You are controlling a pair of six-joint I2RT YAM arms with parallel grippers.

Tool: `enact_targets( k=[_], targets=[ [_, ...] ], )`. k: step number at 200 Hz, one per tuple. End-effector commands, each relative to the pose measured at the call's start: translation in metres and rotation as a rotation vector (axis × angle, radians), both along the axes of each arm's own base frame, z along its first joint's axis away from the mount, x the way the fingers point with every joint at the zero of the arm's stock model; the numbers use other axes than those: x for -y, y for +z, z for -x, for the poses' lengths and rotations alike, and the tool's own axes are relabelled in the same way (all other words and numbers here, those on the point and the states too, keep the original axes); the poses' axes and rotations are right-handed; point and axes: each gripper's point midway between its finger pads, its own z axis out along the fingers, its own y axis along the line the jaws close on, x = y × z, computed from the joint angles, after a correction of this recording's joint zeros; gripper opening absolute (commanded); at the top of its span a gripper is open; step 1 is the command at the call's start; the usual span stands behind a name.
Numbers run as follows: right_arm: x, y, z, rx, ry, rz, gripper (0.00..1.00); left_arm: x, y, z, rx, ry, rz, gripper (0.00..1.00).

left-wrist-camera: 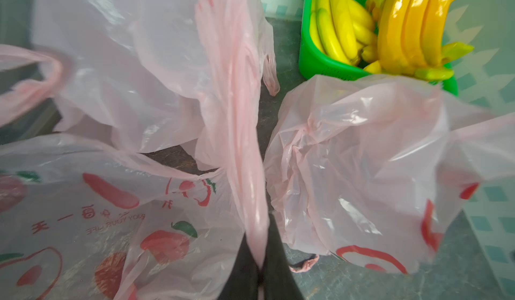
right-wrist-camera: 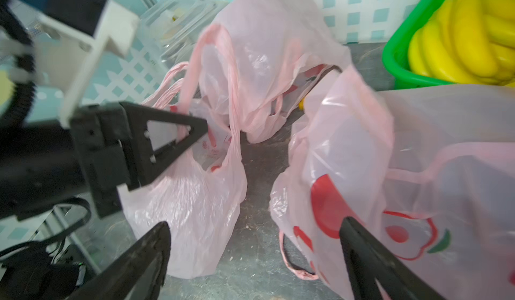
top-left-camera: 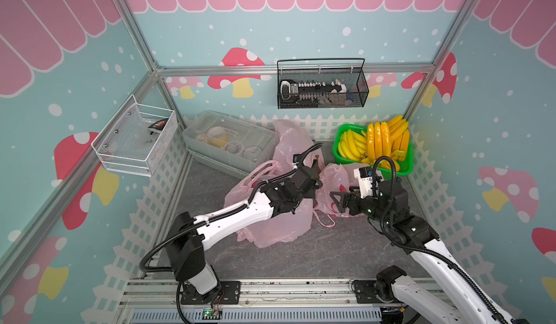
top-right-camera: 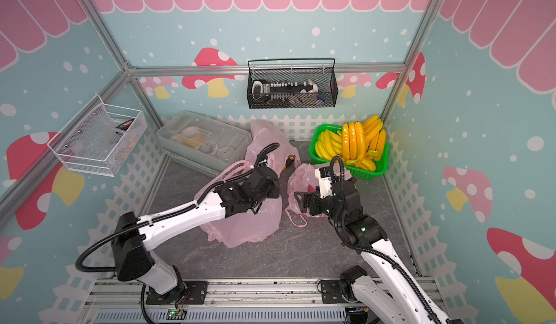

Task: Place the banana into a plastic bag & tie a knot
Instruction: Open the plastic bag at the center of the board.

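Several yellow bananas (top-left-camera: 376,140) lie in a green basket (top-left-camera: 337,144) at the back right, also in the left wrist view as bananas (left-wrist-camera: 342,31). Three pink plastic bags stand on the floor. The large printed bag (top-left-camera: 270,229) is under my left arm, a second bag (top-left-camera: 334,181) is by my right gripper, and a third bag (top-left-camera: 288,138) stands behind. My left gripper (left-wrist-camera: 259,259) is shut on a stretched pink handle strip (left-wrist-camera: 239,117). The right wrist view shows it rising from the large bag (right-wrist-camera: 195,201). My right gripper (right-wrist-camera: 256,256) is open, one finger against the second bag (right-wrist-camera: 418,159).
A clear lidded plastic box (top-left-camera: 228,141) sits at the back left of the floor. A white wire basket (top-left-camera: 135,135) hangs on the left wall and a black mesh basket (top-left-camera: 322,87) on the back wall. The arms' mounting rail (top-left-camera: 270,289) runs along the front.
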Motion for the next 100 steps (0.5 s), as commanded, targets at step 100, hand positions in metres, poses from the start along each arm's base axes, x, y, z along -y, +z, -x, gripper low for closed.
enact_targets(
  k=[100],
  targets=[
    [-0.097, 0.013, 0.008, 0.071, 0.285, -0.183, 0.85, 0.022, 0.071, 0.018, 0.094, -0.076, 0.422, 0.0]
  ],
)
